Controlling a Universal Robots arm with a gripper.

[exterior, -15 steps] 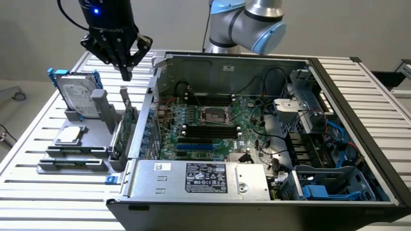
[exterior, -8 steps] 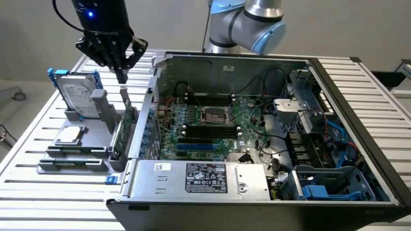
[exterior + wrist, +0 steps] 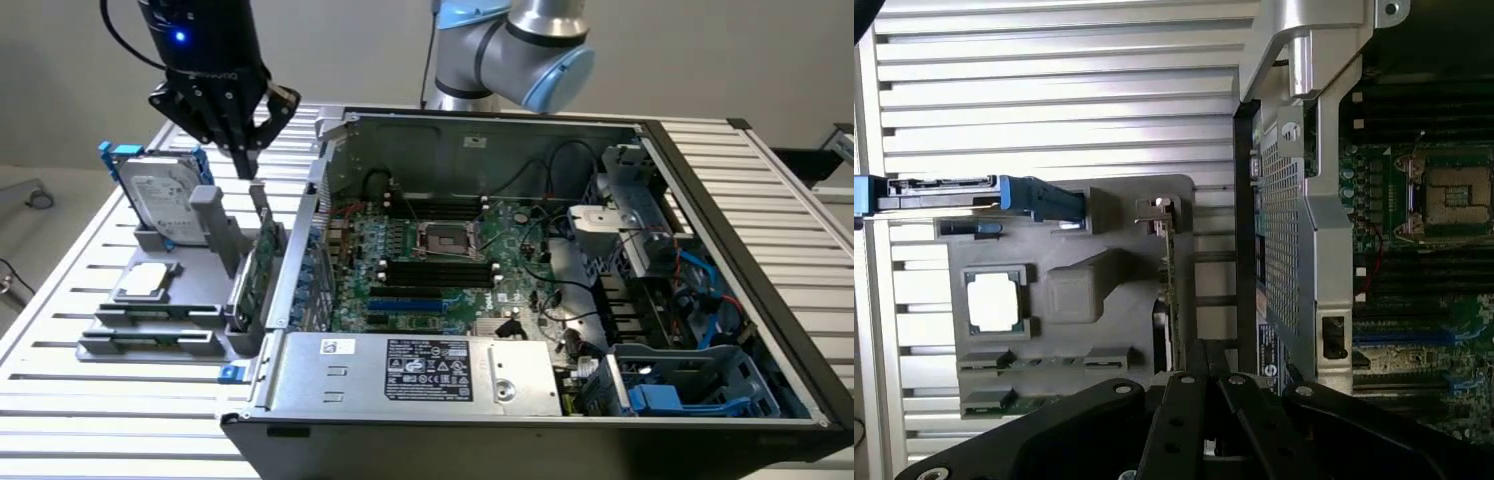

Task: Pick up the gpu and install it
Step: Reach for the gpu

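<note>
Spanning the exterior view, a slatted metal worktop [image 3: 80, 420] is carrying an open computer case [image 3: 761, 260] and a grey holder [image 3: 187, 312] toward its left edge. The gpu [image 3: 256, 265] is standing on edge at the holder's side nearest the case. The gripper [image 3: 250, 165] is hanging just over the card's top, fingers pressed together; contact cannot be told.

In the wrist view, the gripper [image 3: 1204, 385] is sitting over the gpu [image 3: 1168, 300], which is showing edge-on in the holder [image 3: 1074, 290] on the worktop [image 3: 1054, 100], at the side nearest the case.

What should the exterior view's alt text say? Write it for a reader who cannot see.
A robot's shut claw hangs just over the gpu, which stands on edge in a grey holder on a slatted table. An open computer case lies beside it at the exterior view's right, and a blue-framed hard drive stands in the holder.
</note>
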